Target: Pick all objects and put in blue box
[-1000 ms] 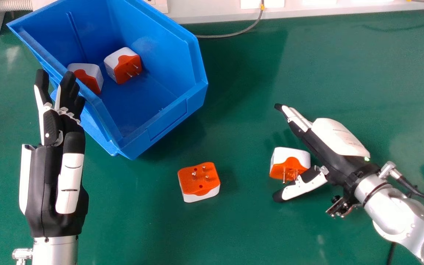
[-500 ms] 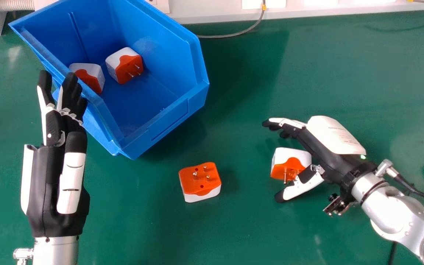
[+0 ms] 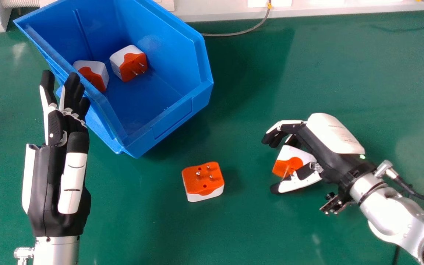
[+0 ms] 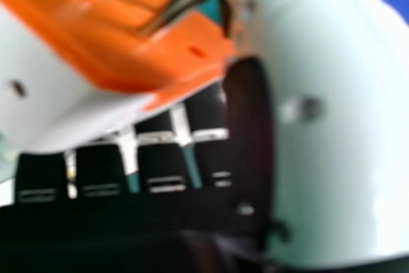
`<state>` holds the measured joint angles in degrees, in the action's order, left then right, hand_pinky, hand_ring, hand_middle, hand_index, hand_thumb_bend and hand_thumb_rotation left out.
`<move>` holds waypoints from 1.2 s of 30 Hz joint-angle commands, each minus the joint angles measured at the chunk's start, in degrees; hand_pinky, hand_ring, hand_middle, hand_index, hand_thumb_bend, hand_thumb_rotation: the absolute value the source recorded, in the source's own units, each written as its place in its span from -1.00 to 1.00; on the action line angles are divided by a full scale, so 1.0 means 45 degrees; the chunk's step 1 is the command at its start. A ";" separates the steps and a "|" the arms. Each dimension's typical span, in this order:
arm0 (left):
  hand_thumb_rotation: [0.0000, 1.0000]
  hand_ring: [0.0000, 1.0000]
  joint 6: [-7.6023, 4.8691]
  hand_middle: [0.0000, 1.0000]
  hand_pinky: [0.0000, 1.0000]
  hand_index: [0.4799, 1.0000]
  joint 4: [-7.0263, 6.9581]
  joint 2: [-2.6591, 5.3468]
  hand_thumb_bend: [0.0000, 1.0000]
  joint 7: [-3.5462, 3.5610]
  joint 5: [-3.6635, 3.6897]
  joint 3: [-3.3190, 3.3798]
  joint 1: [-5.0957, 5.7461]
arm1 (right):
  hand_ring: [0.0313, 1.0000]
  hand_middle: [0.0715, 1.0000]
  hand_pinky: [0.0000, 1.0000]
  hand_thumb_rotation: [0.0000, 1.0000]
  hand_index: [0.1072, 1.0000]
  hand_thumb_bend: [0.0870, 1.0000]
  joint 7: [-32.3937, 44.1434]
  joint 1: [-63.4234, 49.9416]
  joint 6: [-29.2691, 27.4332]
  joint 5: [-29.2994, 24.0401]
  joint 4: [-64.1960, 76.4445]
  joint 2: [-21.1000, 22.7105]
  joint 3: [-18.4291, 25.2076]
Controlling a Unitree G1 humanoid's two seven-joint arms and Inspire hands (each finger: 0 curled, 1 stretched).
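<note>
Plug adapter, white and orange (image 3: 291,162): on the right side of the scene, inside the grasp of the right hand (image 3: 320,143). It sits tilted, its orange face turned nearside, between the thumb (image 3: 300,183) and the curled fingers (image 3: 278,129). Hand state: bent round the adapter, thumb lying along its near side. The right hand view agrees: metal pins (image 4: 176,11) stand out of the orange face, and the white body lies close to the bent fingers. Whether the adapter's underside touches the table cannot be determined.

Second adapter (image 3: 202,180): left of the right hand and well apart from it, resting on the green table (image 3: 234,232), orange face up, three pins upward.

Blue box (image 3: 175,117): farther off and to the left, set at an angle. Two adapters are inside: one by the left wall (image 3: 94,75), partly hidden by it; the other just to its right (image 3: 129,63), pins pointing right.

Left hand (image 3: 55,176): left side of the scene, released, fingers straight and directed to the far side, tips beside the box's left wall. Contact there cannot be judged.

Far edge: pale ledge (image 3: 215,13), with a grey cable (image 3: 234,34) curving down onto the table.
</note>
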<state>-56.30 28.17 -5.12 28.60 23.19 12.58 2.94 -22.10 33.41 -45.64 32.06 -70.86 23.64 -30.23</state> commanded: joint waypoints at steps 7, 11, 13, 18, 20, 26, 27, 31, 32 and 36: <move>0.62 1.00 -0.0019 0.99 1.00 0.91 -0.0208 -0.0032 0.20 0.0161 0.0210 0.0032 -0.0097 | -0.15 -0.01 -0.28 -1.00 -0.02 0.02 0.0795 -0.0486 -0.0407 0.0433 -0.0062 -0.0165 -0.0225; 0.61 1.00 -0.0008 0.99 1.00 0.91 -0.0252 -0.0033 0.18 0.0194 0.0237 0.0022 -0.0070 | -0.17 -0.04 -0.31 -1.00 -0.05 -0.02 0.1023 -0.0471 -0.0576 0.0305 -0.0016 -0.0101 -0.0052; 0.61 1.00 -0.0016 0.99 1.00 0.91 -0.0252 -0.0030 0.18 0.0220 0.0257 0.0021 -0.0066 | -0.17 -0.04 -0.31 -1.00 -0.05 -0.02 0.1033 -0.0479 -0.0633 0.0305 0.0017 -0.0076 0.0006; 0.61 1.00 -0.0034 0.99 1.00 0.91 -0.0247 -0.0019 0.17 0.0314 0.0303 0.0037 -0.0053 | -0.18 -0.05 -0.32 -1.00 -0.06 -0.04 0.0937 -0.0525 -0.0959 0.0256 0.0052 -0.0047 0.0200; 0.59 1.00 -0.0039 0.99 1.00 0.91 -0.0226 -0.0016 0.16 0.0367 0.0332 0.0060 -0.0055 | -0.19 -0.05 -0.33 -1.00 -0.07 -0.05 0.1025 -0.0517 -0.1045 0.0127 0.0037 -0.0067 0.0347; 0.58 1.00 -0.0083 0.99 1.00 0.91 -0.0207 0.0002 0.14 0.0367 0.0299 0.0055 -0.0026 | -0.19 -0.06 -0.34 -1.00 -0.07 -0.06 0.1590 -0.0375 -0.1058 -0.0186 0.0171 -0.0034 0.0794; 0.58 1.00 -0.0093 0.99 1.00 0.91 -0.0197 0.0001 0.14 0.0354 0.0287 0.0064 -0.0018 | -0.19 -0.06 -0.34 -1.00 -0.07 -0.06 0.1856 -0.0348 -0.1125 -0.0341 0.0236 -0.0014 0.0942; 0.55 1.00 -0.0063 0.99 1.00 0.91 -0.0392 0.0036 0.13 0.0228 0.0174 0.0041 0.0099 | -0.20 -0.06 -0.36 -1.00 -0.08 -0.08 0.2900 -0.0372 -0.1413 -0.1003 0.0669 0.0093 0.1552; 0.55 1.00 -0.0055 0.99 1.00 0.91 -0.0413 0.0039 0.13 0.0213 0.0162 0.0037 0.0108 | -0.20 -0.06 -0.36 -1.00 -0.08 -0.08 0.3071 -0.0396 -0.1425 -0.1078 0.0746 0.0097 0.1662; 0.53 1.00 -0.0014 0.99 1.00 0.91 -0.0556 0.0109 0.14 0.0085 0.0035 -0.0002 0.0177 | -0.20 -0.06 -0.37 -1.00 -0.08 -0.09 0.4140 -0.0443 -0.1695 -0.1861 0.1709 0.0340 0.2376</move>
<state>-55.82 27.28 -4.96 29.38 24.01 12.62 3.37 -4.90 31.02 -51.01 26.69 -66.31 23.65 -21.61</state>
